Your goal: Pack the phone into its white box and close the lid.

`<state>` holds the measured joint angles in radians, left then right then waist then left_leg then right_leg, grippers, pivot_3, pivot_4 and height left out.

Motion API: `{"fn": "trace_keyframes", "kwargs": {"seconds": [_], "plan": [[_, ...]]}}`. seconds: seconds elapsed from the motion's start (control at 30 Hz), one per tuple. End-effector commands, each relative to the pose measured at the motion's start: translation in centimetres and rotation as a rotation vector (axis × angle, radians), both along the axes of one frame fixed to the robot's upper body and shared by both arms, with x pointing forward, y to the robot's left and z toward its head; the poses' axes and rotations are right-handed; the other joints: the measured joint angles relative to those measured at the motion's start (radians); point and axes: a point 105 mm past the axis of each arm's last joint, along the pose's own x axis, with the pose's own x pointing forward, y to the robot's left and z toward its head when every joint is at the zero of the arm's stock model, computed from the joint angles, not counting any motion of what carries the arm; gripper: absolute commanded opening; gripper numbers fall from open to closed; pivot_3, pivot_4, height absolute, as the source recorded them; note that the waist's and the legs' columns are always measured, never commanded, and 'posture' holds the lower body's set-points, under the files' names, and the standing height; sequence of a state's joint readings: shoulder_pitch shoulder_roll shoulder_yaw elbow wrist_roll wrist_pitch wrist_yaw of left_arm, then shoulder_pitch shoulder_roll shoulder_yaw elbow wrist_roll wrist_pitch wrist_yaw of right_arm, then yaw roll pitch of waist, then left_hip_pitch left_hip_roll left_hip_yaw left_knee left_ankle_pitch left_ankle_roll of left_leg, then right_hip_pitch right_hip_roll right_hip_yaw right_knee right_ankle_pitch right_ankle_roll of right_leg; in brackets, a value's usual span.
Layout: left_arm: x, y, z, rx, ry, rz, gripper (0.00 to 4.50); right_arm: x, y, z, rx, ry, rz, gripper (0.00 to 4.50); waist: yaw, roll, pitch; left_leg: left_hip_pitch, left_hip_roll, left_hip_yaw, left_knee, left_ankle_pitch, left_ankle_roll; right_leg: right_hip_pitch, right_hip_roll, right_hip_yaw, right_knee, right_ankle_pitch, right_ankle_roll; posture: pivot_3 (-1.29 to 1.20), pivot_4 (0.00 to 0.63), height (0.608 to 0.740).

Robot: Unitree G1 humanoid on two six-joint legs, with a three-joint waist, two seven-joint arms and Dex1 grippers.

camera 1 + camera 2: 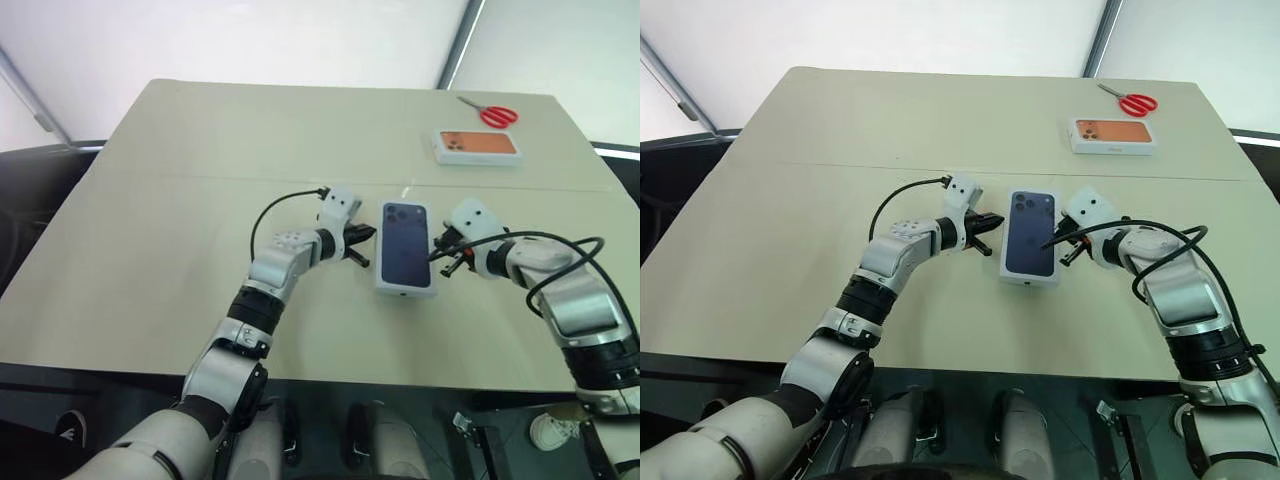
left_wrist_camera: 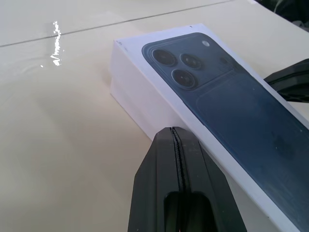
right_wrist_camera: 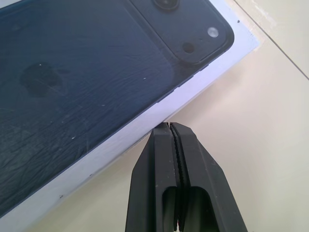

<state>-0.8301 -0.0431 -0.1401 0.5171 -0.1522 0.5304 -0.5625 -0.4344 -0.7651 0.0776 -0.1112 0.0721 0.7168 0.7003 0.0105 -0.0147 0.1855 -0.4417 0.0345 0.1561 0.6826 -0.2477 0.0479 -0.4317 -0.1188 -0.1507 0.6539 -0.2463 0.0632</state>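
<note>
So at this point the lid (image 1: 406, 249) was already sitting on the white box (image 2: 129, 99), dark blue phone print facing up, roughly in the middle of the table (image 1: 200, 150) toward the near edge. The phone itself wasn't visible; my guess was that it was inside under the lid, but nothing could confirm that.

Both grippers were flanking the box. The left gripper (image 1: 364, 243) was on its left side, fingers pinched completely together with nothing between them, tip right up against the box's left wall in the left wrist view. I couldn't say for sure if it was touching or just beside it. The right gripper (image 1: 446, 257) was on the right side, also fully closed and empty, tip just beside the white right edge of the lid.

To me this read as the final step: seating or squaring the lid by nudging from both sides with closed fingers. In the left wrist view the lid looked nearly down, with a faint seam showing along the side, so it may have needed a last press from above. The next move called for gentle, even pressure, since pushing on only one side could slide the whole box across the table.

Far right there was another box with an orange phone picture (image 1: 478, 146) and red scissors (image 1: 493, 114), well apart from the action.
</note>
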Motion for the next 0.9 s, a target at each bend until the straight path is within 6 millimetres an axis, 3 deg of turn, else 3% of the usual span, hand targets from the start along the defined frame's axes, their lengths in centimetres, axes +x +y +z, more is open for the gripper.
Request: {"fn": "trace_keyframes", "kwargs": {"seconds": [0.03, 0.3, 0.53, 0.67, 0.8, 0.9], "plan": [[-0.4, -1.1, 1.0, -0.019, -0.042, -0.039, 0.00, 0.2, 1.0, 0.8, -0.011, -0.045, 0.044, 0.04, 0.000, 0.000, 0.000, 0.000, 0.000, 0.000, 0.000, 0.000, 0.000, 0.000, 0.000, 0.000, 0.000, 0.000, 0.000, 0.00, 0.150, 0.738], [-0.2, -0.3, 0.5, -0.003, -0.046, -0.012, 0.00, 0.1, 1.0, -0.1, -0.053, -0.027, 0.063, 0.04, -0.001, 0.000, 0.000, 0.000, 0.000, 0.000, 0.000, 0.000, 0.000, 0.000, 0.000, 0.000, 0.000, 0.000, 0.000, 0.00, 0.150, 0.738], [1.5, 1.3, 3.0, -0.082, -0.059, 0.062, 0.00, 2.3, -1.1, 3.6, -0.015, -0.184, -0.053, 0.04, -0.004, 0.000, 0.000, 0.000, 0.000, 0.000, 0.000, 0.000, 0.000, 0.000, 0.000, 0.000, 0.000, 0.000, 0.000, 0.00, 0.150, 0.738], [2.1, -0.7, 4.1, -0.092, -0.102, 0.043, 0.00, 4.0, 0.0, 5.8, 0.074, -0.288, -0.082, 0.04, -0.001, 0.000, 0.000, 0.000, 0.000, 0.000, 0.000, 0.000, 0.000, 0.000, 0.000, 0.000, 0.000, 0.000, 0.000, 0.00, 0.150, 0.738], [2.5, -2.1, 3.5, -0.054, -0.110, 0.048, 0.00, 4.8, 1.0, 5.1, 0.082, -0.276, -0.068, 0.04, 0.003, 0.000, 0.000, -0.001, -0.001, 0.000, 0.000, 0.000, 0.001, 0.000, 0.000, 0.000, 0.000, 0.000, 0.001, 0.00, 0.150, 0.738], [2.2, -2.9, 1.9, 0.024, -0.115, 0.019, 0.00, 4.6, 1.4, 2.8, 0.024, -0.233, -0.041, 0.04, -0.003, 0.000, 0.000, -0.001, -0.002, 0.001, 0.000, -0.001, 0.001, 0.001, 0.000, 0.000, -0.001, 0.001, 0.003, 0.00, 0.150, 0.738]]}}
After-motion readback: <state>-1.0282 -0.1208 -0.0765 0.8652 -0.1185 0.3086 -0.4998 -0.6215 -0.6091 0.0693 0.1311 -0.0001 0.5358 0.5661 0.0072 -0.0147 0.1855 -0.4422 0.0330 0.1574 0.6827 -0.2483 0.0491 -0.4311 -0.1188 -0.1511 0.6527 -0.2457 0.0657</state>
